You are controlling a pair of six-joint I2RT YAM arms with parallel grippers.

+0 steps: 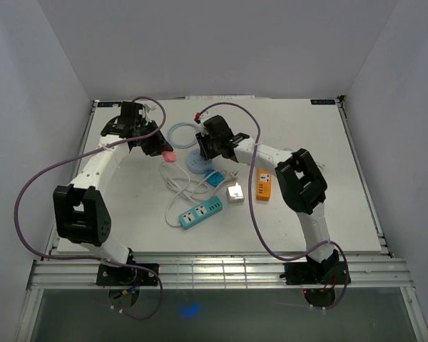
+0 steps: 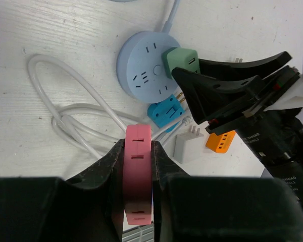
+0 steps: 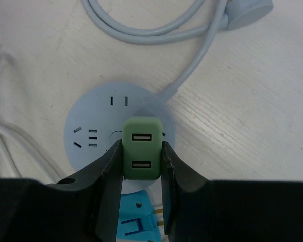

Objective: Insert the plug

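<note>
A green plug [image 3: 142, 148] with two USB slots stands upright on the round pale-blue socket hub [image 3: 91, 121]. My right gripper [image 3: 142, 162] is shut on it, its jaws pressed to both sides. From the left wrist view the green plug [image 2: 181, 59] sits at the right rim of the hub [image 2: 141, 65]. My left gripper [image 2: 138, 169] is shut on a pink plug [image 2: 138, 151] and holds it above the table, left of the hub [image 1: 197, 162]. The green plug's prongs are hidden.
A blue adapter [image 1: 212, 178], a white charger [image 1: 235, 192], an orange power strip [image 1: 263, 184] and a blue power strip [image 1: 201, 211] lie near the hub. White cable [image 2: 65, 121] loops to its left. The hub's pale-blue cord [image 1: 180, 134] coils behind it.
</note>
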